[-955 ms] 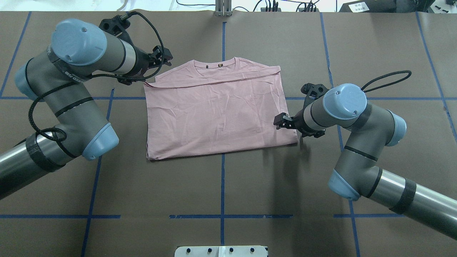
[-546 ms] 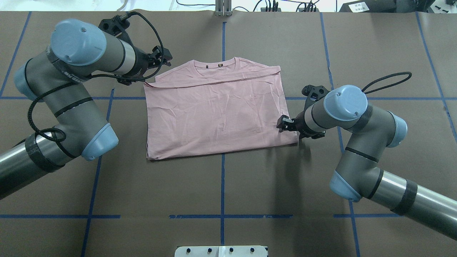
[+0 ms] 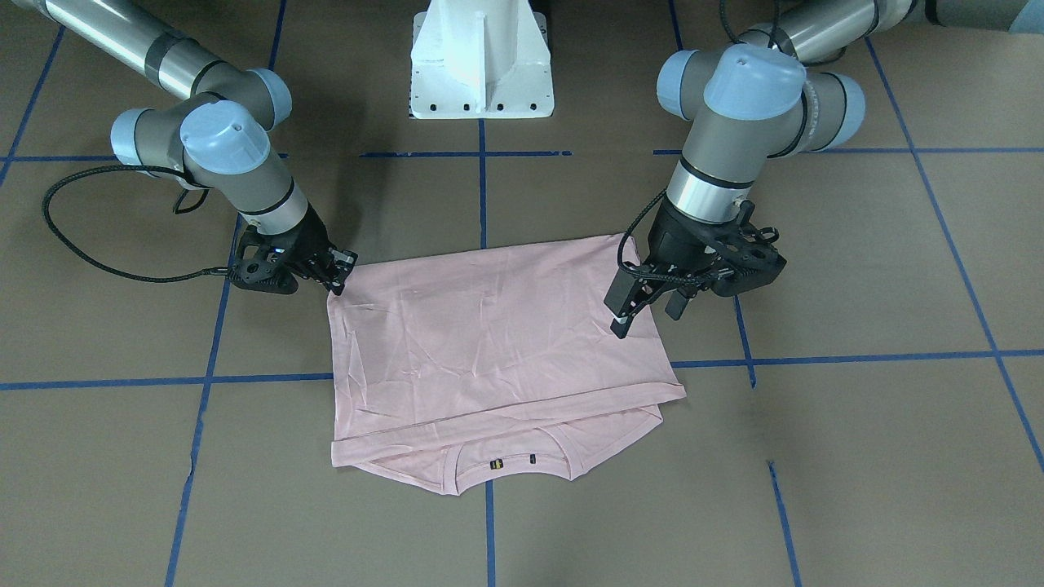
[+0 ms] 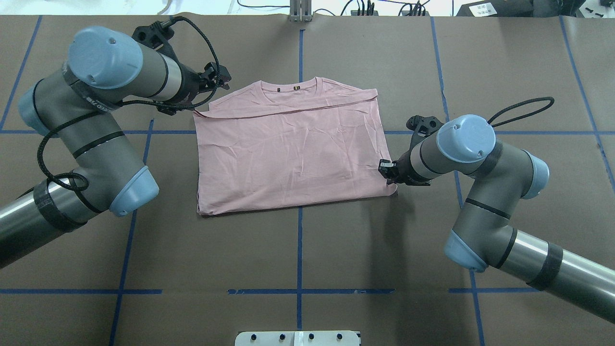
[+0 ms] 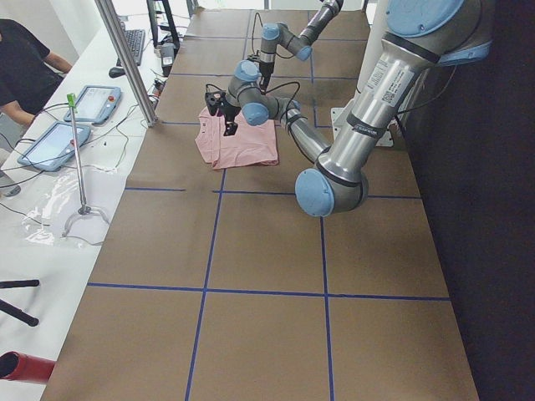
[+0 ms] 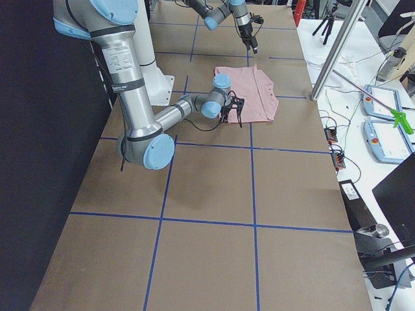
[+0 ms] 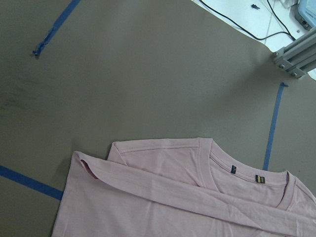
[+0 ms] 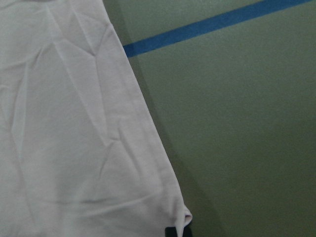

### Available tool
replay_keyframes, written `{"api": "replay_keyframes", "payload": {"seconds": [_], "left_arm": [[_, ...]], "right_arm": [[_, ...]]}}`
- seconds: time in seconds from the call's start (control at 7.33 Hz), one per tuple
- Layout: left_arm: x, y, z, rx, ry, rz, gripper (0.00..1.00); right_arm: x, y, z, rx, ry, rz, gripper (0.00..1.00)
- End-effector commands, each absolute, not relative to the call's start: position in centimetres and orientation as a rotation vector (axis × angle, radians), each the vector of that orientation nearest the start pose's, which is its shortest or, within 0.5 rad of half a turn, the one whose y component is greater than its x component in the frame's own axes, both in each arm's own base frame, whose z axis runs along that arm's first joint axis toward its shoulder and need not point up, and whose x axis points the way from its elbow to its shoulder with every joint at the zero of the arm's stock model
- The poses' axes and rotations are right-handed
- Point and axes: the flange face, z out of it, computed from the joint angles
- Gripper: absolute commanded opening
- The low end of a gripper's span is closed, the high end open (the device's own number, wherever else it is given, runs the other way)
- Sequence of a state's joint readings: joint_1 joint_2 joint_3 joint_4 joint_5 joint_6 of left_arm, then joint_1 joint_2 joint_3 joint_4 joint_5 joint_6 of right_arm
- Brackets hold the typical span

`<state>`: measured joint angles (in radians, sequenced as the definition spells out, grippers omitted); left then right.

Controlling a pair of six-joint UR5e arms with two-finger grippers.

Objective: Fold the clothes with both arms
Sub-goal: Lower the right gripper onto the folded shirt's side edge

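The pale pink T-shirt lies folded flat, plain side up, collar at the far edge. My right gripper is down at the shirt's near right corner. In the front-facing view its fingers look closed on that corner. The right wrist view shows the corner curled up against a black fingertip. My left gripper is open and empty, raised above the table beside the shirt's far left corner. The left wrist view looks down on the collar and shoulder.
Brown table cover with blue tape lines. The white pedestal base stands at the robot's side. A metal post stands at the far edge. A side bench with tablets and a seated person lies beyond it.
My right gripper moved down a little at the shirt's near right corner, and that corner drew in slightly. My left arm barely moved.
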<state>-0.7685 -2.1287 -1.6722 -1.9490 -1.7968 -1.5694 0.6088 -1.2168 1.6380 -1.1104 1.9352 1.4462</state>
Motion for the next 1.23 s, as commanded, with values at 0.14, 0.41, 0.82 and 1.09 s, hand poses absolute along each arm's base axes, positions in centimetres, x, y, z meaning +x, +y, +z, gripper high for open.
{"api": "replay_keyframes", "payload": {"seconds": [0.14, 0.41, 0.82, 1.09], "left_arm": [[40.5, -54.4, 24.0, 0.203, 1.06, -0.572, 1.0], [40.5, -54.4, 23.9, 0.203, 1.061, -0.573, 1.0], [40.6, -54.2, 23.7, 0.198, 1.067, -0.578, 1.0], [40.5, -53.8, 23.2, 0.2, 1.079, -0.572, 1.0]], "right_arm": [[-41.3, -40.4, 39.0, -0.031, -0.967, 0.262, 0.0], [-37.6, -32.7, 41.8, -0.09, -0.926, 0.198, 0.0], [-37.7, -17.6, 41.5, -0.317, -0.862, 0.086, 0.0], [-38.6, -14.8, 40.3, -0.357, -0.87, 0.065, 0.99]]}}
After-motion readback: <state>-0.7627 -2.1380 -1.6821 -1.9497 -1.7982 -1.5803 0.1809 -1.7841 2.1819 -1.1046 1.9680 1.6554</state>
